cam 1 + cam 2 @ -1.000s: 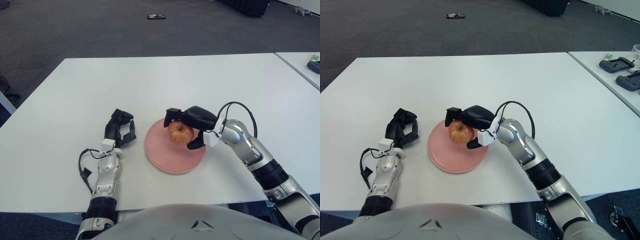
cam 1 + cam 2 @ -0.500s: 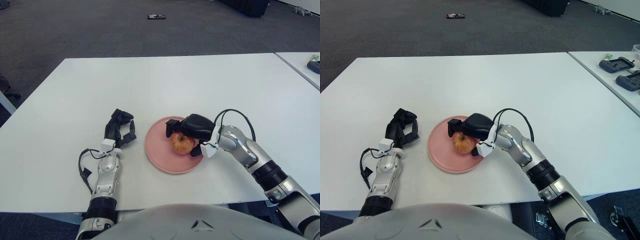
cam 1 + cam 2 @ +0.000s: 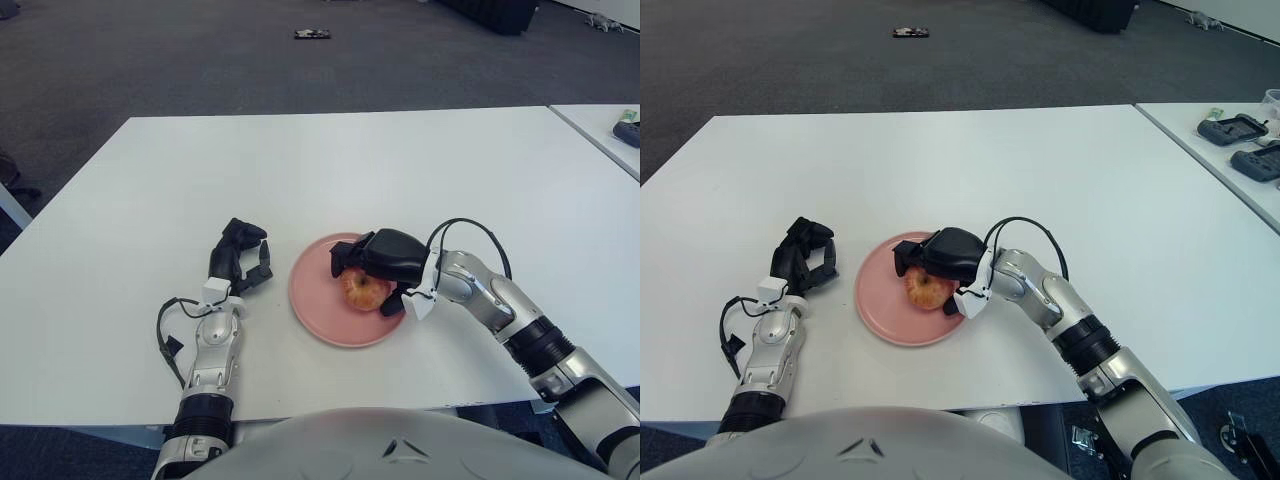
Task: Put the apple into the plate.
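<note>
Pink round plate [image 3: 325, 310] — blotchy red-yellow apple [image 3: 364, 289] on it | right hand [image 3: 383, 262] (black fingers) cupping apple | left hand [image 3: 240, 257] curled beside plate

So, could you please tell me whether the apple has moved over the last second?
Yes. The apple, held in the right hand, has come down toward the pink plate.

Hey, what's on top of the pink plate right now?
An apple sits over the middle of the plate, with the right hand wrapped over its top and far side. Whether its underside touches the plate is hidden.
</note>
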